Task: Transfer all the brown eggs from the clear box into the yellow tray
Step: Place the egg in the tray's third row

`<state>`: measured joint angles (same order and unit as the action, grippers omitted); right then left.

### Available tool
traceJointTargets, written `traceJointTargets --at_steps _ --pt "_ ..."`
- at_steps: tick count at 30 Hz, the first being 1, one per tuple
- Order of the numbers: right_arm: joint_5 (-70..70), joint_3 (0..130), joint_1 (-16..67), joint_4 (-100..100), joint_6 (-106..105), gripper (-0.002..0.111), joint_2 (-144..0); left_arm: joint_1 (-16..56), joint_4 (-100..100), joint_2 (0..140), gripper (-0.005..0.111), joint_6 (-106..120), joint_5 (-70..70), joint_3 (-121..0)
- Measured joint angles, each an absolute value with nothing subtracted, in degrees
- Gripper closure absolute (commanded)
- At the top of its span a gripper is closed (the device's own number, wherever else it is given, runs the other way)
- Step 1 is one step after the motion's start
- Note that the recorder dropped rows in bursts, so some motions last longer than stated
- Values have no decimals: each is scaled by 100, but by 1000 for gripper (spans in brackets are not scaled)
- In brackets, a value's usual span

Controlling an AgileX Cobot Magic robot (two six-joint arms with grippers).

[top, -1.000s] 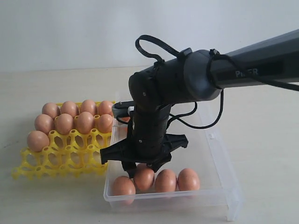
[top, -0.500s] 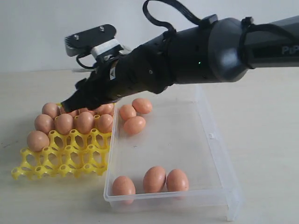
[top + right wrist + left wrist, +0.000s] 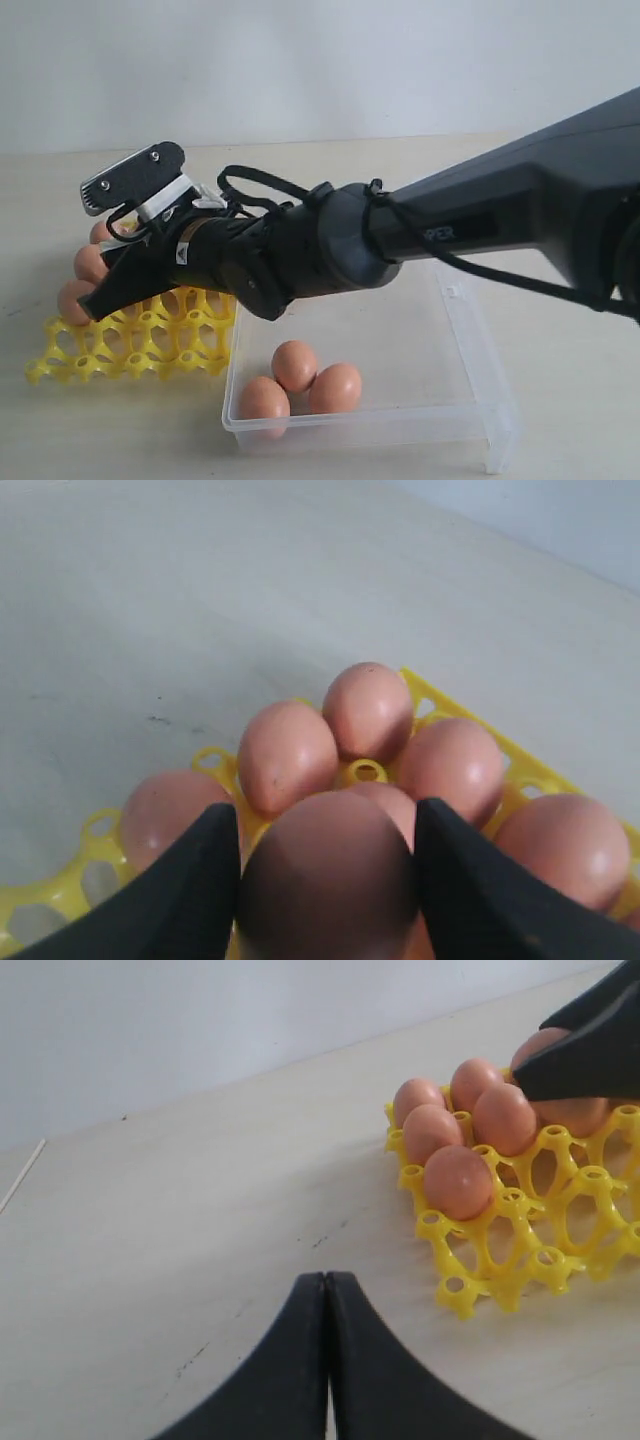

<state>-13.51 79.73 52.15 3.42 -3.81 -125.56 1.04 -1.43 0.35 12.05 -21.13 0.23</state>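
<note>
My right gripper (image 3: 325, 820) is shut on a brown egg (image 3: 325, 880), which it holds just above the yellow tray (image 3: 60, 895). Several brown eggs (image 3: 285, 755) sit in the cups beyond it. In the exterior view the right gripper (image 3: 104, 292) reaches across to the left part of the yellow tray (image 3: 130, 345) and hides most of the tray's eggs (image 3: 86, 262). Three brown eggs (image 3: 295, 365) lie at the near end of the clear box (image 3: 470, 400). My left gripper (image 3: 325, 1280) is shut and empty, low over bare table short of the yellow tray (image 3: 500, 1270).
The right arm (image 3: 450, 235) stretches over the far end of the clear box and hides it. The tray's near rows of cups (image 3: 160, 335) stand open. Pale table surface (image 3: 200, 1210) surrounds the tray and box.
The right arm left the clear box, swung left over the yellow tray and is now higher, at the tray's left side. Fewer eggs show in the box.
</note>
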Motion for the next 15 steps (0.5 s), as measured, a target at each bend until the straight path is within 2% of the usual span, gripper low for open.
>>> traceJointTargets --at_steps 5,9,11,12,14,15 --pt "-1543 8119 5279 308 -63 94 -12789 104 -143 35 107 1205 -2113 23" --pt "-1540 8225 5310 294 141 77 -13053 104 -143 35 107 1205 -2113 23" --pt "-1540 8287 5324 294 257 65 -13108 104 -143 35 107 1205 -2113 23" --pt "-1540 8288 5324 294 269 55 -13108 104 -143 35 107 1205 -2113 23" --pt "-1540 8288 5324 294 323 46 -13108 104 -143 35 107 1205 -2113 23" --pt "-1527 8288 5324 294 408 46 -13108 104 -143 35 107 1205 -2113 23"
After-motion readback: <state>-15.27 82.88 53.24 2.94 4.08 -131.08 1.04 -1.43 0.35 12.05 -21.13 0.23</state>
